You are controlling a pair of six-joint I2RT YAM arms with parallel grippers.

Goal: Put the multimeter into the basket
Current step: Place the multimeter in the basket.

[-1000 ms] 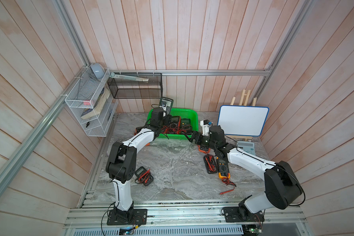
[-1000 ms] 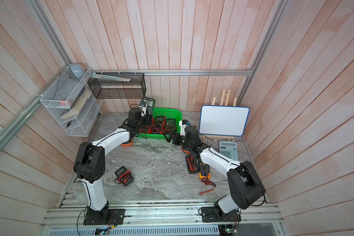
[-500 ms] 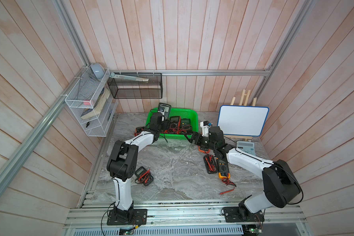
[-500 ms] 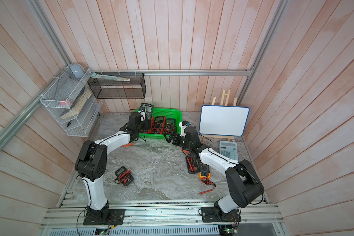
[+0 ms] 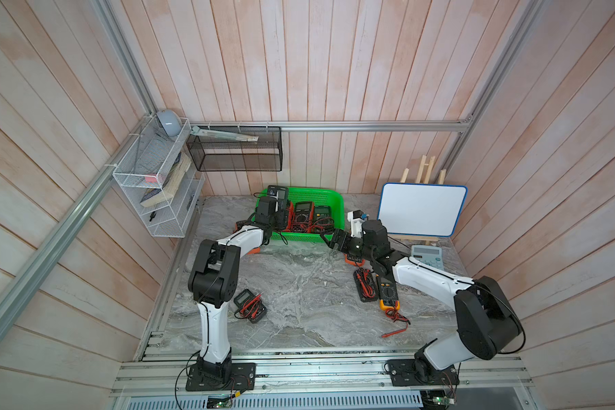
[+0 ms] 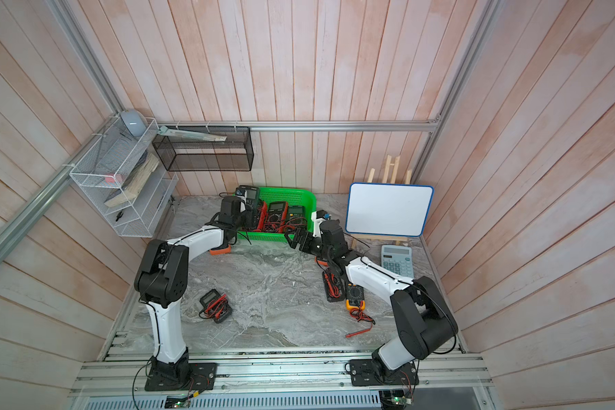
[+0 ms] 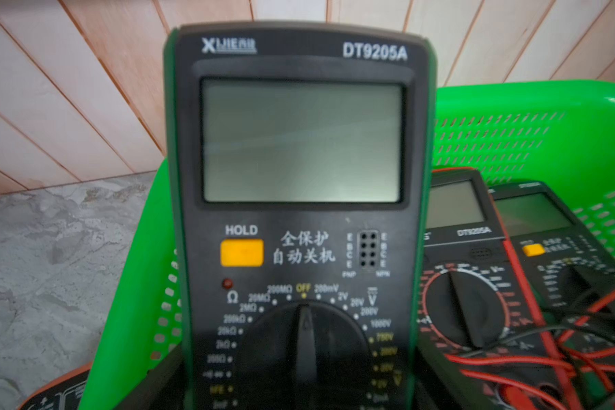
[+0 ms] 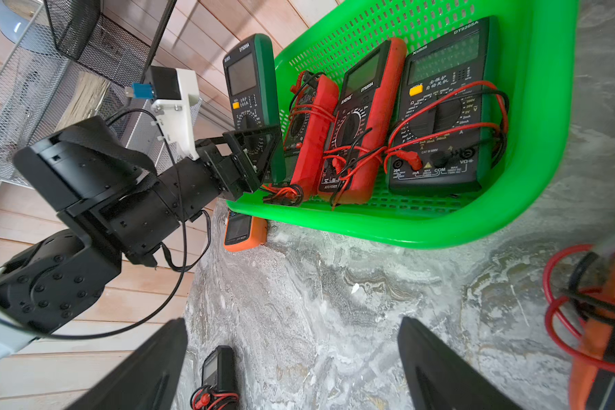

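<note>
My left gripper (image 5: 275,217) (image 8: 251,156) is shut on a dark multimeter (image 5: 278,193) (image 6: 251,196) (image 7: 300,213) (image 8: 251,81) with green sides. It holds it upright over the left end of the green basket (image 5: 338,198) (image 6: 311,198) (image 7: 512,96) (image 8: 547,142); the meter's lower end is hidden behind the jaws. A red multimeter (image 5: 303,213) (image 8: 364,117), a green-sided one (image 5: 322,213) (image 8: 444,106) and a red clamp meter (image 8: 309,131) lie in the basket with their leads. My right gripper (image 5: 329,239) (image 6: 293,238) (image 8: 292,372) stands open just in front of the basket, empty.
On the table lie a dark meter (image 5: 249,305), a black one wrapped in red leads (image 5: 364,285), a yellow one (image 5: 387,294), an orange one (image 8: 244,230) at the basket's front left corner, a calculator (image 5: 426,255) and a whiteboard (image 5: 421,209). A white wire rack (image 5: 157,184) and a black mesh bin (image 5: 235,152) hang on the walls.
My left gripper has brought the green-sided multimeter down and a little nearer, toward the basket's left end. The right arm has hardly moved and stays open.
</note>
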